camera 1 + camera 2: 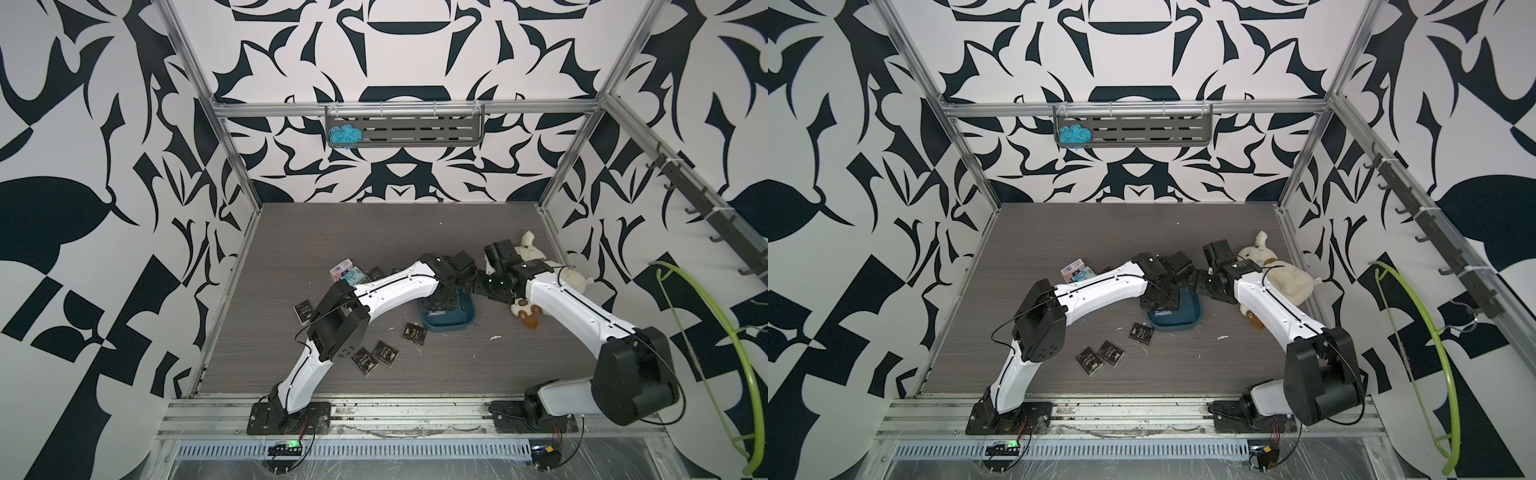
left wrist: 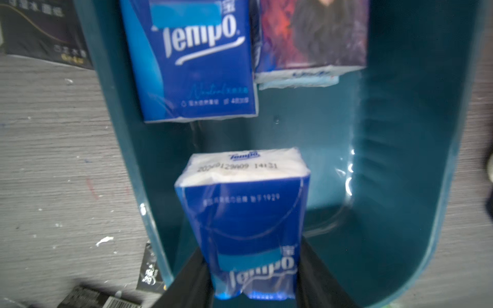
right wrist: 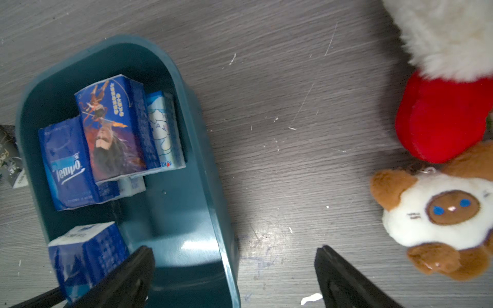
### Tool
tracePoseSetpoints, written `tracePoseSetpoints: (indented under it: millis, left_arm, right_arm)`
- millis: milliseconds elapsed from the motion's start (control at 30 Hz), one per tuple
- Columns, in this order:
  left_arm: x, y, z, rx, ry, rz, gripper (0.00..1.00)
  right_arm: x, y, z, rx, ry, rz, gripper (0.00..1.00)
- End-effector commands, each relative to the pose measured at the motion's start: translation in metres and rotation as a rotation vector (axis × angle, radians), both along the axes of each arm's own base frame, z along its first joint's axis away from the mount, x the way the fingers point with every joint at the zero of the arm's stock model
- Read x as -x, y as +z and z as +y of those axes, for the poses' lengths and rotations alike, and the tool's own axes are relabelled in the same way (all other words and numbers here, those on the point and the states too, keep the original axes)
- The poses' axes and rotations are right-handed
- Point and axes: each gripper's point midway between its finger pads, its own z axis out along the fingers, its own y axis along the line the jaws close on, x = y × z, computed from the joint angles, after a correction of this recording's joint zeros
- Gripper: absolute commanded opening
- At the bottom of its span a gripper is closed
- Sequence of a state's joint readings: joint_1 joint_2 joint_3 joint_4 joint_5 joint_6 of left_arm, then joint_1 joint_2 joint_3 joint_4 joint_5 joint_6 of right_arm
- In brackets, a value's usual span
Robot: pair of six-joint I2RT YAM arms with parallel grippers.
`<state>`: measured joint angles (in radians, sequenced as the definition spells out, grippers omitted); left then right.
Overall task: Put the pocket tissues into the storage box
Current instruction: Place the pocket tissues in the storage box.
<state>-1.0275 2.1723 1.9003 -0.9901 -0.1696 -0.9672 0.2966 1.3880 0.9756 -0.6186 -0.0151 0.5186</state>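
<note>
The dark teal storage box (image 1: pixel 451 326) (image 1: pixel 1179 325) sits mid-table. My left gripper (image 2: pixel 252 266) hangs over it, shut on a blue pocket-tissue packet (image 2: pixel 242 213) (image 3: pixel 85 256) that stands on end inside the box (image 2: pixel 426 213). Three more packets lie at the box's other end: a blue one (image 2: pixel 197 58) (image 3: pixel 66 165), a picture-printed one (image 2: pixel 312 34) (image 3: pixel 114 128) and a pale one (image 3: pixel 165 130). My right gripper (image 3: pixel 234 250) is open, straddling the box wall (image 3: pixel 210 192) and holding nothing. Black packets (image 1: pixel 414 332) (image 1: pixel 374 357) (image 1: pixel 1141 332) lie loose in front; coloured ones (image 1: pixel 345 272) lie behind my left arm.
Plush toys crowd the right side: a white one (image 1: pixel 1283 274), a brown-and-white cat (image 3: pixel 440 218) and a red-footed one (image 3: pixel 448 114). A grey slotted shelf (image 1: pixel 403 131) with blue yarn hangs on the back wall. A green hoop (image 1: pixel 715 353) hangs at right.
</note>
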Motion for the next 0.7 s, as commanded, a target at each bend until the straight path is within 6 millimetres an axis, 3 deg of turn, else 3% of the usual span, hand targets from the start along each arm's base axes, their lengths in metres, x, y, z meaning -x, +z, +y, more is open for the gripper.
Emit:
tracePoseSetpoints:
  millis: [0, 300, 400, 567, 667]
  left_arm:
    - [0.000, -0.008, 0.008, -0.055, -0.007, 0.011, 0.52]
    - [-0.008, 0.011, 0.014, -0.064, 0.013, -0.046, 0.78]
    - [-0.010, 0.025, 0.020, -0.057, 0.027, -0.081, 0.79]
    - [-0.015, 0.047, 0.036, -0.047, 0.030, -0.167, 0.80]
    - [-0.017, 0.058, 0.050, -0.061, 0.015, -0.210, 0.80]
  right_arm:
    - [0.001, 0.012, -0.001, -0.005, 0.004, -0.024, 0.99]
    - [0.005, 0.022, 0.000, 0.004, 0.055, -0.031, 0.99]
    - [0.008, 0.024, 0.005, -0.017, 0.082, -0.025, 0.99]
    - [0.019, 0.025, 0.020, -0.100, 0.134, 0.004, 0.87]
    - [0.026, 0.024, 0.024, -0.117, 0.151, 0.013, 0.85]
